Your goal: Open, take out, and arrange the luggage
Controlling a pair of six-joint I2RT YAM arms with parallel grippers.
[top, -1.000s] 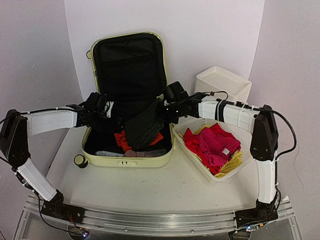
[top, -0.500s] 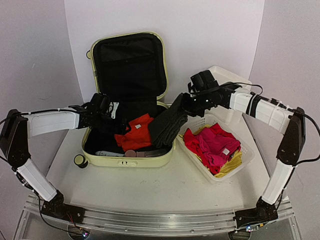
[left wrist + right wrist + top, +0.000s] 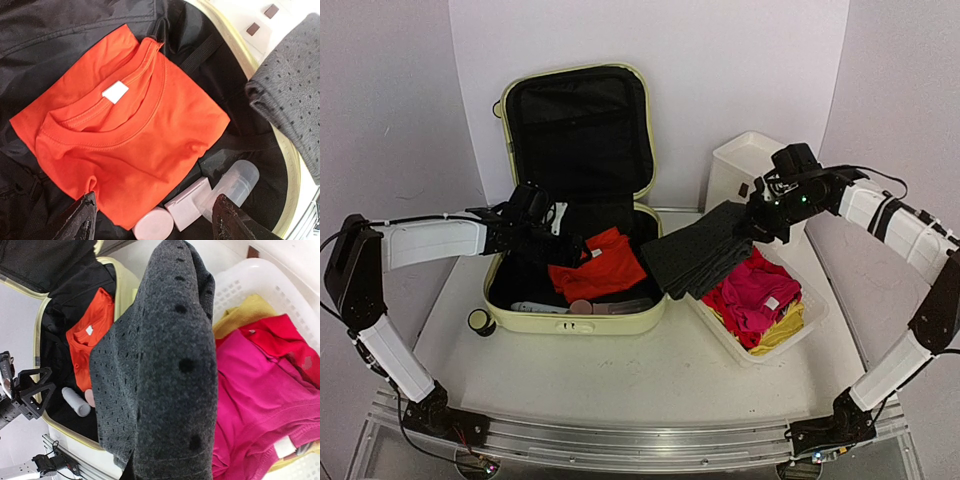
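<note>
Top external view: the big yellow-green luggage (image 3: 575, 322) lies on the far left part of the surface (image 3: 620, 380), with its lid standing up and its black inside showing. The right hand (image 3: 754, 222) is up in the air, closed tight on one end of a folded grey cloth (image 3: 705, 255). The cloth is long. It runs from the hand, on the far right, down toward the near left, and its low end hangs over the right edge of the luggage. The white basket (image 3: 250, 282) sits just to the right of the luggage, right under the hand, and it already has pink clothes (image 3: 760, 290) in it. So I think the cloth has to go a bit more to the right and then down before the hand lets go. If not, the low end may land on the rim or drop back into the luggage. The right arm is the one close to the basket, so this job is for it. The left hand (image 3: 563, 243) is wide open and holds nothing. It hangs inside the luggage, right over a folded orange shirt (image 3: 125, 135). Some small white bottles (image 3: 235, 182) lie at the near edge of the shirt. I guess the shirt comes out next, and the left arm is the closer one for that.
</note>
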